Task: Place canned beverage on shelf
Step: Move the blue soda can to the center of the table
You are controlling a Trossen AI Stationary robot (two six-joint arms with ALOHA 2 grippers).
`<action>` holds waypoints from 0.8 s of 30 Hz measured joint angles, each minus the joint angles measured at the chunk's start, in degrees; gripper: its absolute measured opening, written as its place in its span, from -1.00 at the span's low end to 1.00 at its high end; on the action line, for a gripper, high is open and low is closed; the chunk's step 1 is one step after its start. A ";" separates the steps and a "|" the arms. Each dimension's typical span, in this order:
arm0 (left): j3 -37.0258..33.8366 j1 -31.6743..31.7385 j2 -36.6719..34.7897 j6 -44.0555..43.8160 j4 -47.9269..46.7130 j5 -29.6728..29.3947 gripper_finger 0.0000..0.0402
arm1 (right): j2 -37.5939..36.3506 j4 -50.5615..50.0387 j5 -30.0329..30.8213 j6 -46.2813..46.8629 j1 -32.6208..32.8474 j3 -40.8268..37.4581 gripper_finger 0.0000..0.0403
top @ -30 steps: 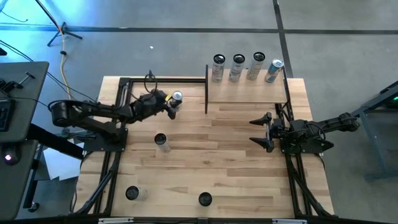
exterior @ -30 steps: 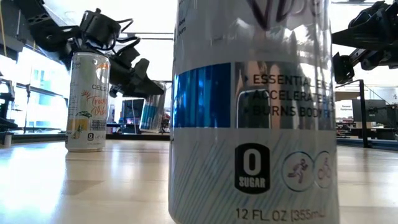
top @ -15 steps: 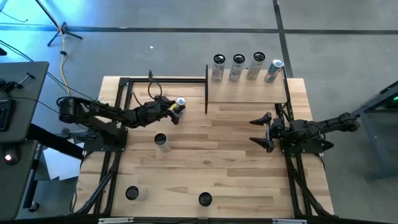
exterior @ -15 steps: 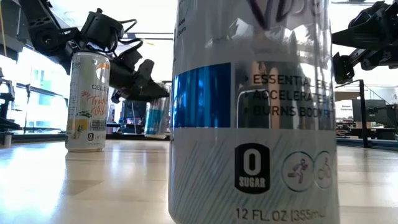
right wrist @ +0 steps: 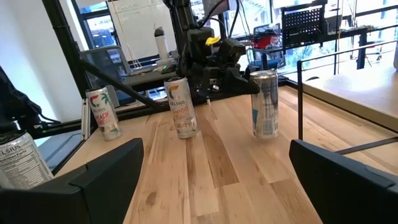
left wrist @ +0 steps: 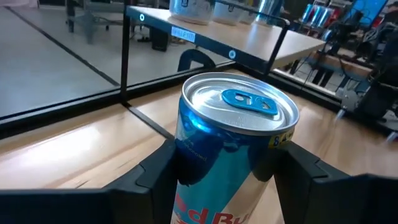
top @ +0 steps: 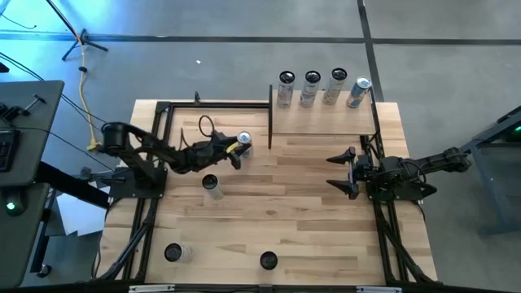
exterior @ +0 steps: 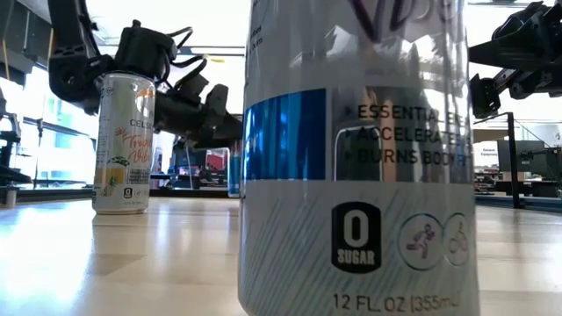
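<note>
Light butcher-block wooden desk (top: 277, 220), grey floor around it. The left pincer (top: 238, 151) is clamped on an upright blue-and-silver beverage can (top: 243, 143), just left of the small light-wood shelf on black posts (top: 321, 120), which sits up-right of it. The right pincer (top: 340, 172) waits spread open at centre-right.

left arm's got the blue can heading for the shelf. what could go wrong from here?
1. The left gripper holds the blue can low beside the shelf; unless lifted, it could hit the black post.
2. Four cans already line the shelf's far edge, so a deep placement could knock one off.
3. The fingers grip the can's sides near the top, so it might tilt or slip in transit.
</note>
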 joint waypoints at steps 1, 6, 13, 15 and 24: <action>0.00 -0.21 0.96 -0.01 1.08 -0.25 -0.11 | 0.01 0.00 0.02 0.00 -0.02 0.00 0.93; 0.00 -1.04 4.64 0.00 5.77 -0.50 -0.05 | 0.00 0.00 0.00 0.00 -0.01 0.00 0.93; 0.00 -1.18 6.12 0.05 6.93 0.27 0.01 | 0.00 0.00 -0.04 0.00 -0.02 0.00 0.93; 0.00 -1.17 6.14 0.08 7.41 1.18 0.04 | 0.00 0.00 -0.04 0.00 0.00 0.00 0.93; 0.48 -1.17 6.14 2.40 8.17 1.30 0.22 | 0.00 0.00 -0.07 0.00 0.00 0.00 0.93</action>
